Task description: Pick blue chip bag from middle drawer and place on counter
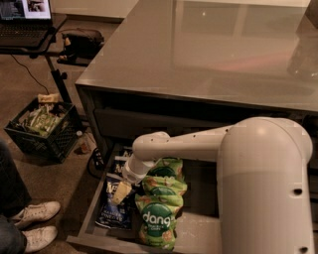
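Blue chip bag (113,211) lies flat in the L part of the open middle drawer (91,211), dark blue crinkly foil w/ white lettering and a pale band; the words on it can't be read. Only the R part of the bag's top end is hidden under the gripper (122,191), which hangs low over it, pale yellowish tip right at the foil. Can't tell if it's touching the bag, nor if it's clenched or released. Just beside the bag on its R, a row of green snack bags runs front to back in the same drawer. The nearest one (156,221) reads "dang" in white, w/ two more (164,186) (167,168) overlapping behind it. White robot arm (189,145) reaches in from the R, w/ its big rounded shoulder filling the lower R corner. Above the drawer, the dark cabinet front is topped by the glossy grey counter (198,54), w/ soft reflections on it. On the floor to the L: black plastic crate (43,129) full of snack packs, a stand carrying an open laptop (25,12), and a person's white sneakers (35,214) at the lower L edge.
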You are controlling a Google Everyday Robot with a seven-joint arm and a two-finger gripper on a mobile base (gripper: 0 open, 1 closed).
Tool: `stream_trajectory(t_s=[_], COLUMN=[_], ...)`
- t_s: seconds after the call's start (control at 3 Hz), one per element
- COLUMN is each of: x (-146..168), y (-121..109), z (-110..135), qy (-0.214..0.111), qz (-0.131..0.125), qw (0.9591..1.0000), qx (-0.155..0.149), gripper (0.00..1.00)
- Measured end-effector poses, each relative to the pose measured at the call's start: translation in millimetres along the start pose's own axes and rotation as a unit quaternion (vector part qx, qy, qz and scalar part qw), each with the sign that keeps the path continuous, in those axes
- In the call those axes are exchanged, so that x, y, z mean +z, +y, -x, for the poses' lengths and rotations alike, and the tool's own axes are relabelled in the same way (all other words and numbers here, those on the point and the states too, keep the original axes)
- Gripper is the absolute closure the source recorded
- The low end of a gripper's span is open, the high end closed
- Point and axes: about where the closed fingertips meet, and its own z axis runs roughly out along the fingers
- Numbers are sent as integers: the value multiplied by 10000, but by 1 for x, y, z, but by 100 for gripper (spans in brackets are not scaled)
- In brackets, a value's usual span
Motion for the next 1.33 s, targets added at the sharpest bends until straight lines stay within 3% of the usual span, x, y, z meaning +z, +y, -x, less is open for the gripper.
stream_trajectory(t_s=[0.67, 1.0, 1.33], x=[29, 30, 30], y=[-11, -11, -11], z=[-18, -18, -18], qy=[204, 210, 210], qz=[287, 297, 297], qw=[9991, 9990, 9990], qx=[254, 262, 262], gripper=[18, 35, 59])
